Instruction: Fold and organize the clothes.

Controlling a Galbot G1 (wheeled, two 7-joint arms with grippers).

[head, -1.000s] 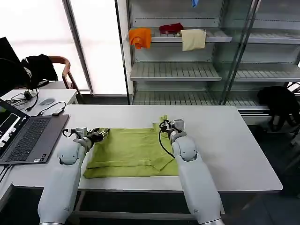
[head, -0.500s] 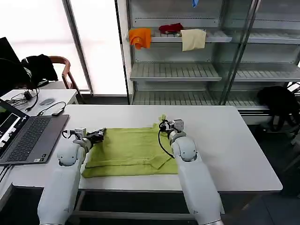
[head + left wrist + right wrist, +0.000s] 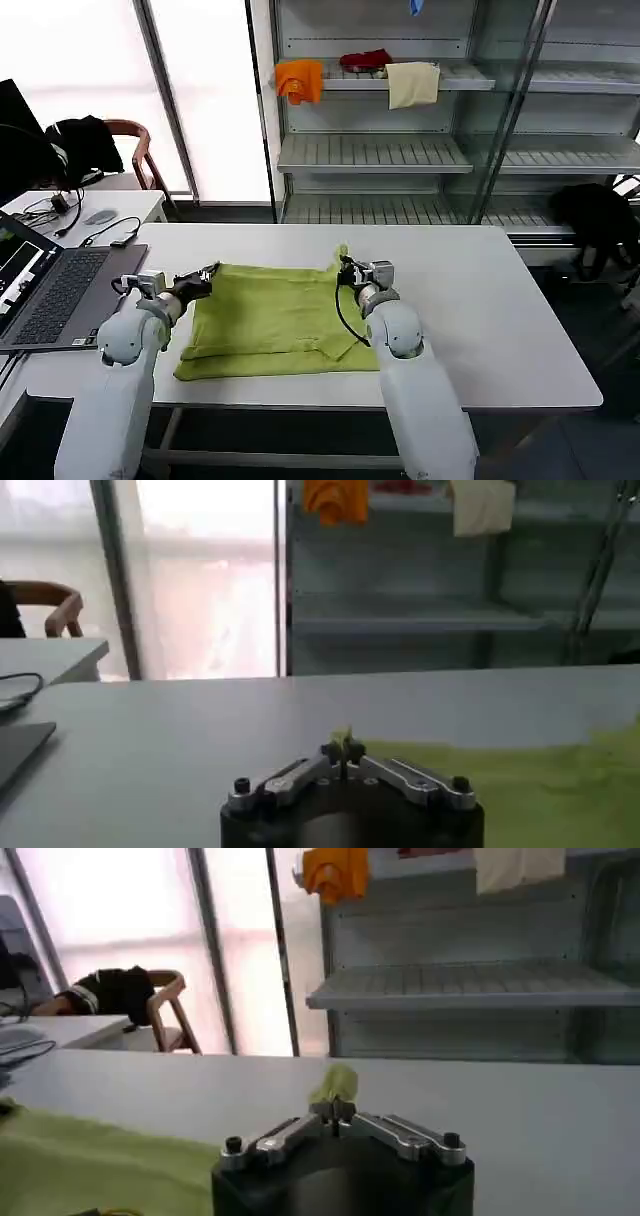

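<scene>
Head view | left gripper (image 3: 207, 272), right gripper (image 3: 343, 266): each clenched on T-shirt (image 3: 270, 318) far corners, arms low

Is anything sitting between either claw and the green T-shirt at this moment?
Nothing visible. The left claw is shut on the T-shirt at its far left corner, and the right claw is shut on its far right corner, so both already pinch the cloth.

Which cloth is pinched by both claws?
The lime T-shirt on the table: left claw and right claw each grip a far corner. The orange cloth and cream cloth hang on the shelf.
</scene>
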